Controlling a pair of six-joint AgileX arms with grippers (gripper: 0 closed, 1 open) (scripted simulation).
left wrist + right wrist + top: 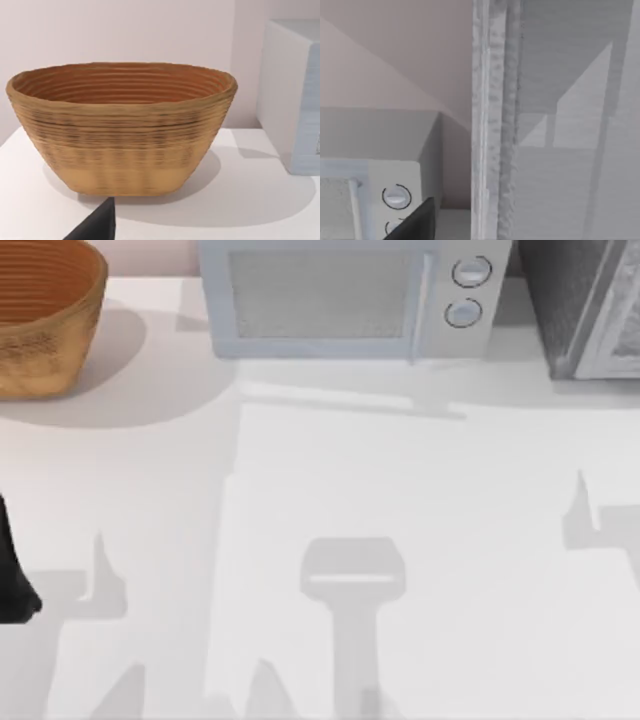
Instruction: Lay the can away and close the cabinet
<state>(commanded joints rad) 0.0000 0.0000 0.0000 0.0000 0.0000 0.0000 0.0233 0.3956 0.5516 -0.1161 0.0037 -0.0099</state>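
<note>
Plain white surface [320,540], crossed by grey shadows of the arms. Along the far edge in the top view, from left to right:
- round woven brown wicker basket [40,315] in the left corner
- light grey box-shaped microwave [340,300] with two round knobs in the middle
- big dark grey speckled cabinet [565,300] with a pale grey framed door panel [620,330] in the right corner, just beside the microwave and cut off by the frame edge

Cannot tell from here whether that door is closed or ajar.

Left arm [12,575] a dark shape at the left edge of the surface. Left pincer [97,225] a dark tip low in the left wrist view, facing the basket and apart from it. Spread or pressed together: cannot tell.

Right pincer [415,220] a dark tip up close to the speckled edge of the cabinet, microwave knobs behind. Likewise cannot tell.
</note>
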